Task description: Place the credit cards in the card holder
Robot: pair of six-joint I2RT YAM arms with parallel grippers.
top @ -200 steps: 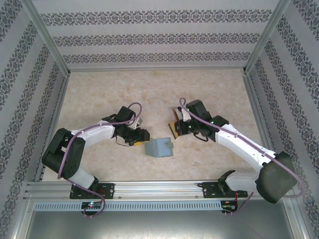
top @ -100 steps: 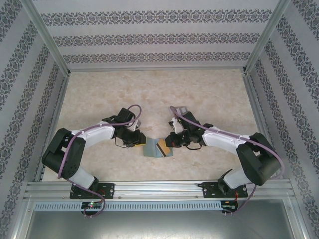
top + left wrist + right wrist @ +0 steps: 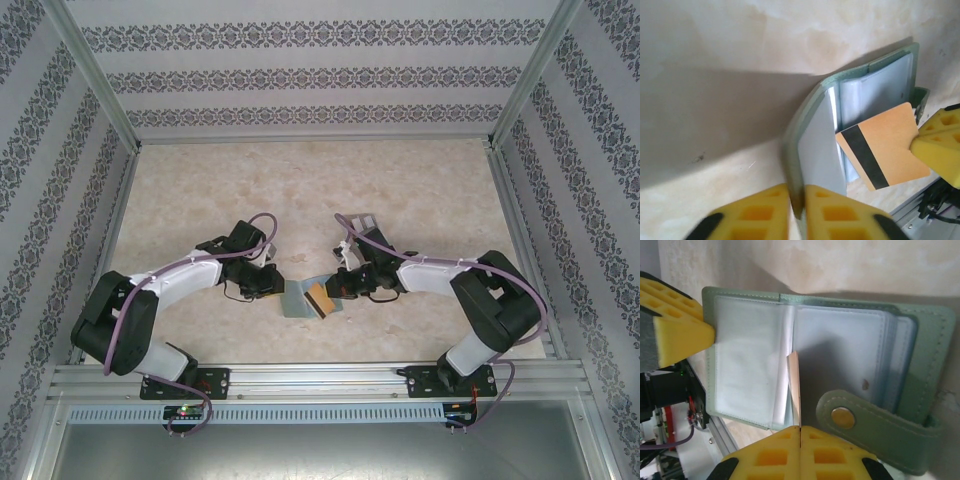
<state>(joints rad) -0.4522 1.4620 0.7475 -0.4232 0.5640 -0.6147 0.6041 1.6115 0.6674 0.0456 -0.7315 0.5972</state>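
1. The left gripper [image 3: 797, 200] has its two blocky yellow fingers, moulded with square hollows, closed tight on the near edge of the card holder [image 3: 815, 140], pinching one thin green cover so that it stands up off the table
2. The right gripper [image 3: 800, 432] is likewise closed, with no gap between its wedge-shaped yellow fingertips, which clamp a credit card [image 3: 794, 385] that the right wrist view shows edge-on as a thin pale sliver
3. From the left wrist, that credit card [image 3: 885, 150] is a flat tan-orange rectangle with rounded corners, a matte face and a black stripe across it; its leading corner lies over the clear sleeves near the fold, though I cannot tell whether it is inside a pocket
4. The card holder [image 3: 840, 355] lies open like a little book: soft sage-green covers with stitched edges and glossy, slightly cloudy plastic sleeves inside
5. A rounded closing tab [image 3: 875, 440] with a brass-coloured snap [image 3: 842, 417] curls over the right-hand cover
6. From above, the card holder [image 3: 300, 300] sits at the near middle of the table [image 3: 300, 180], between the left gripper [image 3: 278, 290] and the right gripper [image 3: 338, 288]; the tabletop is smooth, mottled beige like marble
7. Wallpapered walls [image 3: 300, 80] with dark ornamental bands enclose the table
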